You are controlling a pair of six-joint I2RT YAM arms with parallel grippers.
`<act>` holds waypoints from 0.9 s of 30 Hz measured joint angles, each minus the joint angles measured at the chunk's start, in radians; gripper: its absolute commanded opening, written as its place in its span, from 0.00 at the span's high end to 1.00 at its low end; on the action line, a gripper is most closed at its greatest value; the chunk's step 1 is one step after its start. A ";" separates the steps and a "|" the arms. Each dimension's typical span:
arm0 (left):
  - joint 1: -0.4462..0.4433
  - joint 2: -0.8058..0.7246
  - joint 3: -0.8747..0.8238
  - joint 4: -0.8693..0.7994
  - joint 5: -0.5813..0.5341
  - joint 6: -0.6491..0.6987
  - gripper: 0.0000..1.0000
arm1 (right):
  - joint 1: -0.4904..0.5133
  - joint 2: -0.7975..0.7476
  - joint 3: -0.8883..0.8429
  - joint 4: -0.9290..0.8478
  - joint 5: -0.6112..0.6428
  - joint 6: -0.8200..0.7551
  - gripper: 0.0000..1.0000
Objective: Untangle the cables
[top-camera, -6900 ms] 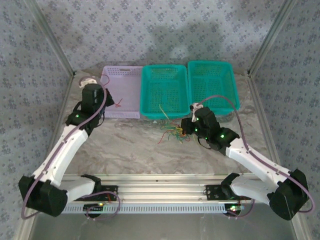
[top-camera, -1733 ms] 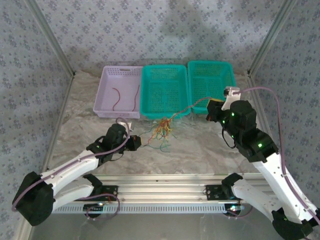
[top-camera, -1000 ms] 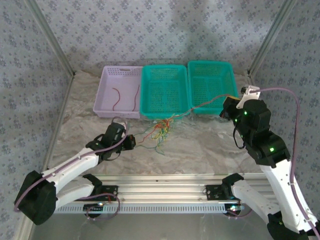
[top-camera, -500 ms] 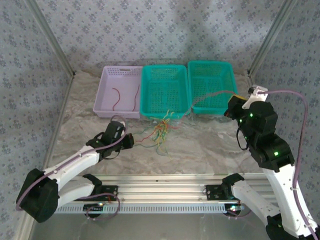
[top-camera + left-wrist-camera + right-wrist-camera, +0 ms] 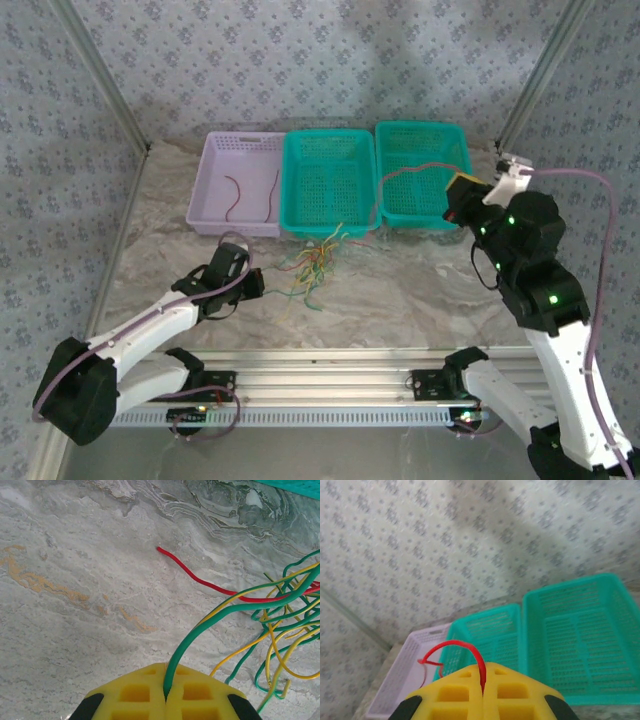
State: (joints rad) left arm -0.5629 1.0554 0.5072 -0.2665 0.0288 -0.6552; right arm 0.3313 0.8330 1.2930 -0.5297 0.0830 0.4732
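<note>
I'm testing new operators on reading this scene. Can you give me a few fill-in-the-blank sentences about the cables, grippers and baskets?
1. The left gripper is shut on a cable coloured ___.
2. The right gripper is shut on a cable coloured ___.
3. The lilac basket holds ___ red cables.
4. The tangle lies on the ___, not in a basket.

Missing words: green; red; two; table.
</note>
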 measured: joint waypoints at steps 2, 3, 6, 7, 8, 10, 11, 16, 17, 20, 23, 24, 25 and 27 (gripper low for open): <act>0.000 -0.006 0.003 0.000 0.000 0.000 1.00 | 0.000 0.062 0.032 0.016 -0.068 0.011 1.00; 0.000 -0.011 0.003 0.000 0.000 0.000 1.00 | 0.002 0.094 0.054 0.021 -0.098 0.014 1.00; -0.008 -0.029 0.006 0.001 0.000 0.001 1.00 | 0.039 0.217 0.157 0.040 -0.180 0.016 1.00; -0.014 -0.037 0.006 0.001 -0.001 0.001 1.00 | 0.069 0.263 0.196 0.046 -0.196 0.013 1.00; -0.023 -0.044 0.006 0.000 -0.001 0.001 1.00 | 0.106 0.308 0.233 0.050 -0.204 0.004 1.00; -0.041 -0.060 0.006 0.001 -0.008 0.001 1.00 | 0.183 0.387 0.298 0.056 -0.200 -0.026 1.00; -0.049 -0.068 0.006 0.001 -0.013 0.001 1.00 | 0.219 0.429 0.332 0.056 -0.200 -0.042 1.00; -0.072 -0.101 0.006 0.002 -0.028 0.001 1.00 | 0.293 0.626 0.494 0.058 -0.214 -0.089 1.00; -0.074 -0.106 0.006 0.003 -0.031 0.001 1.00 | 0.299 0.665 0.532 0.054 -0.214 -0.097 1.00; -0.080 -0.115 0.006 0.008 -0.042 0.001 1.00 | 0.321 0.794 0.663 0.046 -0.222 -0.123 1.00; -0.089 -0.119 0.006 0.011 -0.049 0.001 1.00 | 0.340 0.914 0.795 0.026 -0.236 -0.136 1.00; -0.092 -0.119 0.006 0.013 -0.050 0.001 1.00 | 0.345 0.953 0.837 0.020 -0.240 -0.141 1.00; -0.094 -0.119 0.006 0.016 -0.051 0.001 1.00 | 0.349 0.992 0.879 0.016 -0.244 -0.143 1.00; -0.099 -0.119 0.006 0.024 -0.055 0.001 1.00 | 0.352 1.066 0.959 0.001 -0.250 -0.146 1.00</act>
State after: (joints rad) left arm -0.6621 0.9367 0.5133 -0.2424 -0.0257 -0.6544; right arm 0.6834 1.8988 2.2517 -0.5285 -0.1673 0.3267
